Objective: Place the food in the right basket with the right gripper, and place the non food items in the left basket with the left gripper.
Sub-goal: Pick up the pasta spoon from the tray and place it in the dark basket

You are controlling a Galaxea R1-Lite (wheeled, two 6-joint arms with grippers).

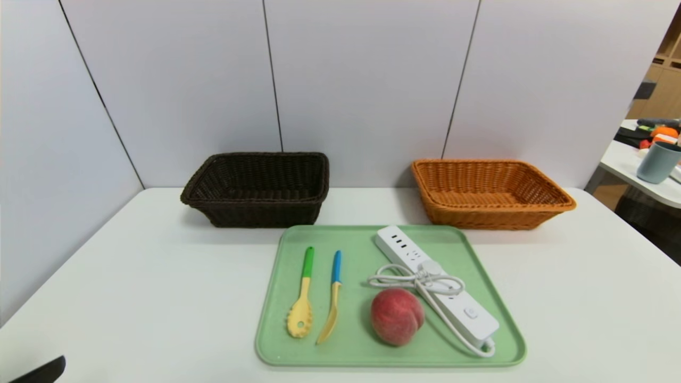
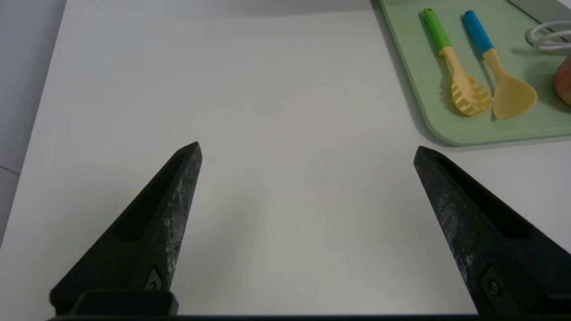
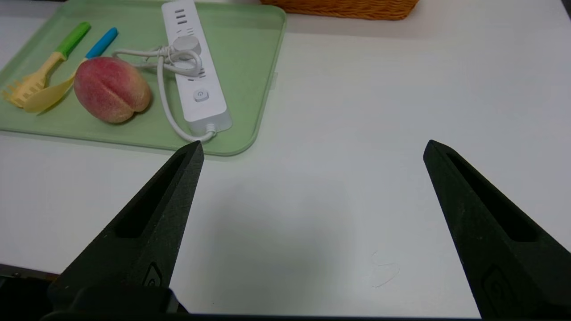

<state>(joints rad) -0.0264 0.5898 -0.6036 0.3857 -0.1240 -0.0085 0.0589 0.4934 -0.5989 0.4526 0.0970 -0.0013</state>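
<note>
The peach (image 1: 397, 316) is on the green tray (image 1: 352, 348), together with the power strip (image 1: 436, 287), the green-handled utensil (image 1: 301, 308) and the blue-handled utensil (image 1: 335, 298). Behind the tray are the dark basket (image 1: 260, 210), to its left, and the orange basket (image 1: 489, 215), to its right. The left gripper (image 2: 308, 145) is wide above the worktop (image 1: 159, 298), left of the tray. The right gripper (image 3: 314, 141), also wide, is right of the tray.

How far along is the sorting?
Nothing looks sorted: both baskets, dark and orange, look empty. Both grippers, left and right, are open, holding nothing. Left to move from the tray: peach, green-handled server, blue-handled utensil, power strip.
</note>
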